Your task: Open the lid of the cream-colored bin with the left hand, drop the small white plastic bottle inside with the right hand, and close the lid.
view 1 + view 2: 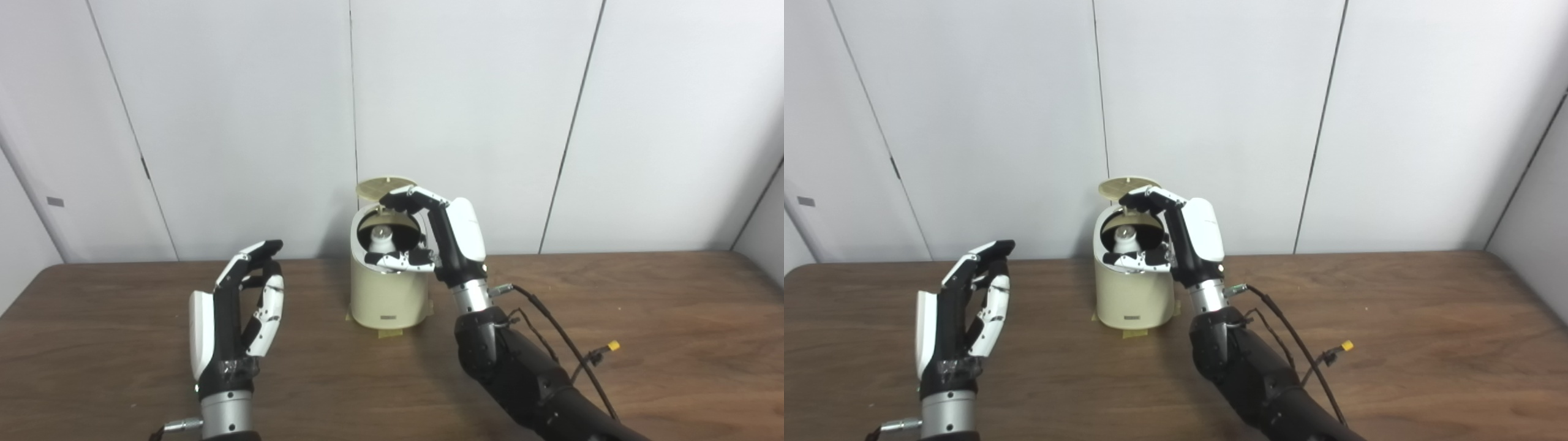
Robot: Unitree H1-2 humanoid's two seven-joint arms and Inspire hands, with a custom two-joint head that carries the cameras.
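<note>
The bottle (381, 237) sits inside the bin (387, 288), whose lid (386, 187) stands tipped up at the back. The right robot hand (450, 236) hangs at the rim, fingers spread and grasping nothing. Draw it back clear of the bin before the left robot hand (242, 312), released and well left of the bin above the counter (643, 343), reaches for the lid.

White bottle (381, 239) inside open cream bin (387, 300).

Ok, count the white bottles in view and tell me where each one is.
1. The small white bottle sits inside the open cream bin, just behind the right hand at the rim. The bin's depths are hidden, so more could lie below.
</note>
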